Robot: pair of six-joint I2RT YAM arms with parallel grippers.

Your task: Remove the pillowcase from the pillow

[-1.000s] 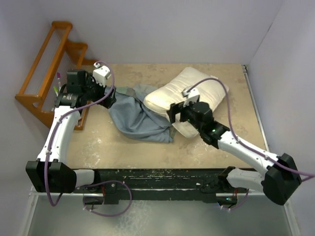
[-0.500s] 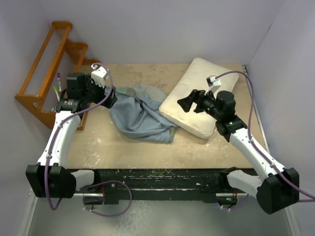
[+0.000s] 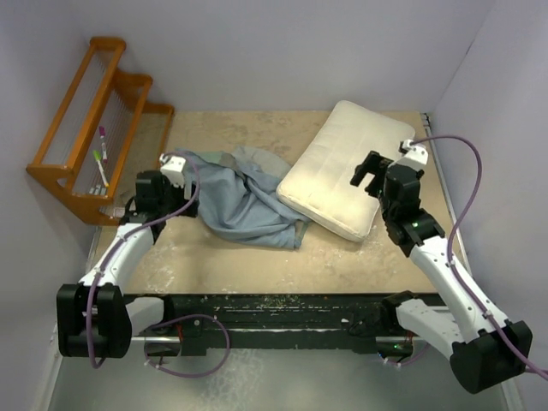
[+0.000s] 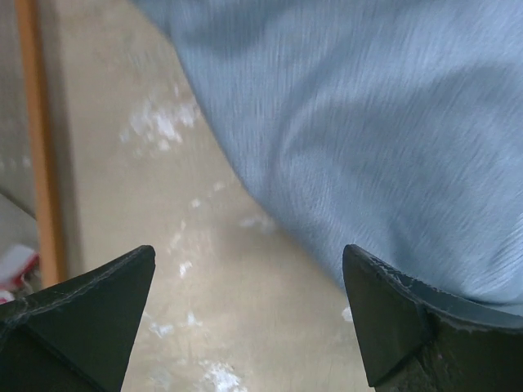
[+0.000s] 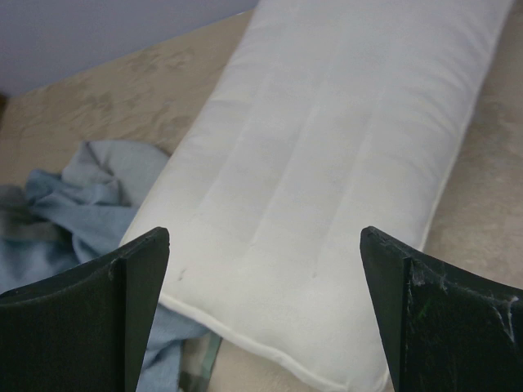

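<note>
— Two separate pieces, as far as I can see. The pillow (image 3: 342,171) lies bare and slantwise on the right half of the table (image 3: 257,253). The pillowcase (image 3: 244,201) is a blue-grey heap just left of it.

— Fully apart?

— Not quite. The heap's right fringe touches the pillow's near left corner. In the right wrist view a bit of cloth seems to run under that corner. No cloth wraps the pillow.

— And the grippers?

— The left gripper (image 4: 249,261) sits low at the heap's left edge, jaws wide, holding nothing. The right gripper (image 5: 263,237) hovers over the pillow's right side, jaws wide too, and empty.

— So the job looks all but done. What's left?

— I'd judge it's just drawing the arms back. The left should draw back, away from the cloth.

— And the right?

— Draw back too, and simply keep off the pillow. Mind the rack (image 3: 94,120) at the left.
</note>
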